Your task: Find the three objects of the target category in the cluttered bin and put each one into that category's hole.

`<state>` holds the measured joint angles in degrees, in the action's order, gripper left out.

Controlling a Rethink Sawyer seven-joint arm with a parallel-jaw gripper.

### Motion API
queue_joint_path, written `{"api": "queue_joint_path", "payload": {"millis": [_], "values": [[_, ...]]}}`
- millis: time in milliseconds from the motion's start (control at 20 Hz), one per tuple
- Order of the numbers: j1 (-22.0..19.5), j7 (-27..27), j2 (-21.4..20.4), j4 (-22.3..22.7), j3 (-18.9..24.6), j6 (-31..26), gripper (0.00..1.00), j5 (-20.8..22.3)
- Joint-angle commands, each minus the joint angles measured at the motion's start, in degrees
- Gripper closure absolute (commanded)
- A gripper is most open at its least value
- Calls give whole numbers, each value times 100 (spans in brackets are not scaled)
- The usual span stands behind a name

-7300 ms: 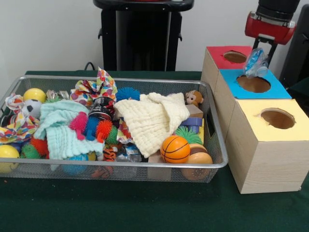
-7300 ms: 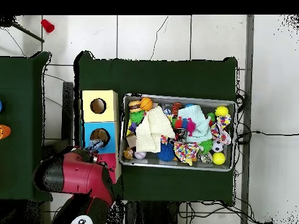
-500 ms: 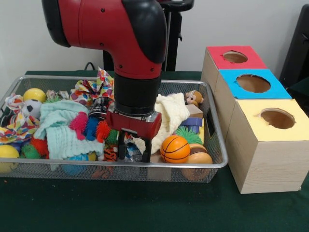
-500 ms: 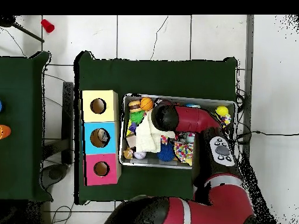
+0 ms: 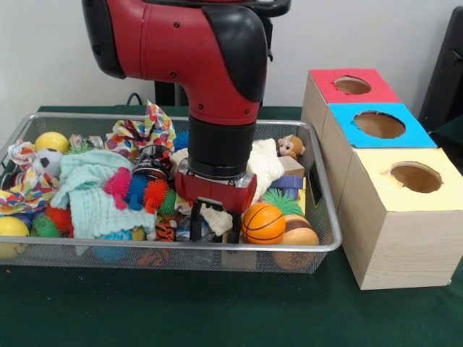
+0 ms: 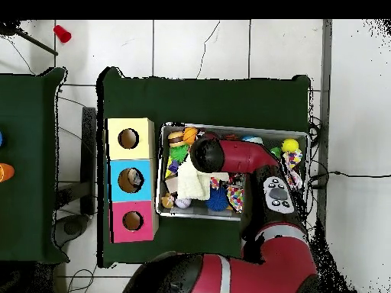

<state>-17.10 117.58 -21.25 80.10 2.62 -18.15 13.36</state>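
While the hand (image 5: 215, 220) sat low in the bin (image 5: 318, 246), fingers apparently pinching cream cloth (image 5: 266, 163), it needed the crinkled bottle (image 5: 189, 230) just left instead.

Green table (image 5: 217, 311): bin (image 5: 318, 242), three boxes (image 5: 394, 217)

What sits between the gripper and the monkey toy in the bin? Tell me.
In the front view, the cream muslin cloth lies between the gripper and the monkey toy, inside the bin.
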Motion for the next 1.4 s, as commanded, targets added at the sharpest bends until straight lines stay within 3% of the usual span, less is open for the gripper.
{"api": "queue_joint_path", "payload": {"millis": [50,600,1000,1400], "values": [[253,551,806,-157,-302,-272,0,121],[482,590,810,-231,-628,-522,0,-37],[829,752,681,-203,-1093,-892,0,-139],[1007,798,724,-194,-1325,-898,0,-298]]}}
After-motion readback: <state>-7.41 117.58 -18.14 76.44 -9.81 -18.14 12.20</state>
